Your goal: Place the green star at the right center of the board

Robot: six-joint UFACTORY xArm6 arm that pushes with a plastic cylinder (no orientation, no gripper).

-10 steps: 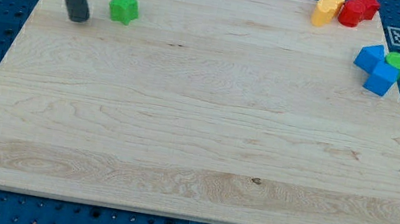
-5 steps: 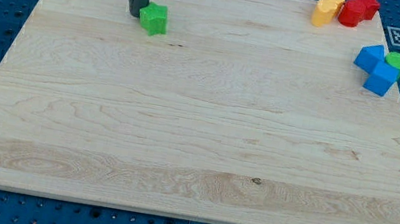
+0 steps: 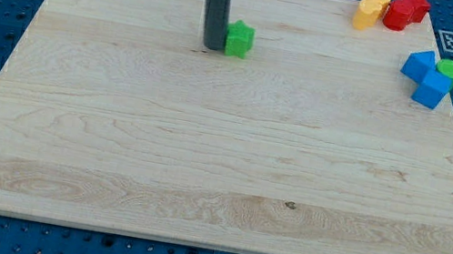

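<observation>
My tip rests on the wooden board in its upper middle part; it is a bare rod end with nothing to clench or release, and it grasps nothing. The green star stands in contact with the tip on the side toward the view's right, which suits a push toward the view's right; in my judgement the push is in hand, but the star sits well short of the right centre and higher up the board than that target. Far off toward the view's right, near the board's right edge, two blue blocks lie touching each other, with a green cylinder against them. This cluster sits just above the target area and could be struck if the star's path is not bent toward the view's bottom. Farthest, in the top right corner, yellow blocks sit beside red blocks, clear of the route.
</observation>
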